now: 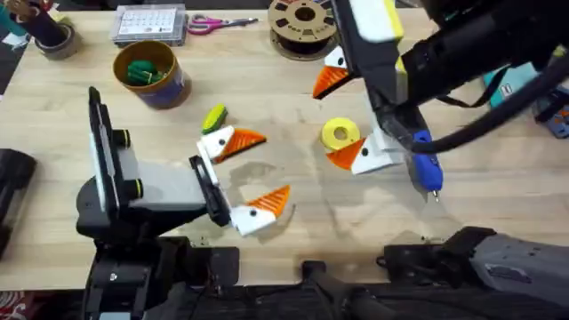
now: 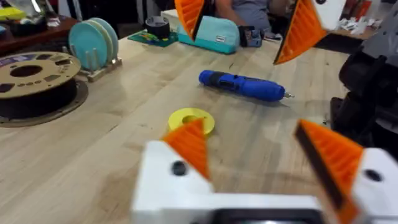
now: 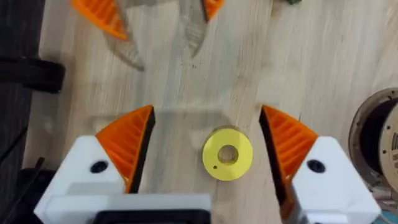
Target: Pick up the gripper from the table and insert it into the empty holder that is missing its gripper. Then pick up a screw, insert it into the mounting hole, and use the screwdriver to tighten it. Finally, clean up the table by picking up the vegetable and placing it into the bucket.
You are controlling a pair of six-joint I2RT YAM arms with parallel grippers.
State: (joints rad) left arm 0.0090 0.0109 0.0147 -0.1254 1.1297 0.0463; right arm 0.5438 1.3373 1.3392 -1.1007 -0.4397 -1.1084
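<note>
- My left tool [image 1: 244,173] sits well above the table [image 1: 293,236] near centre, fingers spread wide w/ nothing between; both orange tips [image 1: 246,140] on.
- From left wrist cam I see my own spread tips [image 2: 189,144] in front, the right arm's tool hanging beyond, tips [image 2: 303,30] pointing down.
- My right tool [image 3: 206,146] hovers over the flat yellow ring [image 3: 227,154], fingers wide apart, straddling it w/o touching, as far as I can tell. Orange pads [image 3: 127,140] on both white blocks.
- In overhead, right tool [image 1: 338,120] is right of centre, ring [image 1: 340,134] between its tips.
- Screwdriver [image 1: 427,166] lies flat on the table just right of the right tool, blue body, thin bit pointing toward my side. Left wrist cam has it [image 2: 242,84] past the ring [image 2: 191,120], apart from it.
- Vegetable [image 1: 214,117], yellow-green, lies on the table just beyond the left tool's far tip, near the bucket.
- Bucket [image 1: 169,87] stands upper left, dark green pieces [image 1: 142,71] inside.
- Filament spool [image 1: 302,25] at far edge; also in left wrist cam [image 2: 34,78].
- Scissors [image 1: 213,24] and a clear box [image 1: 149,25] along far edge.
</note>
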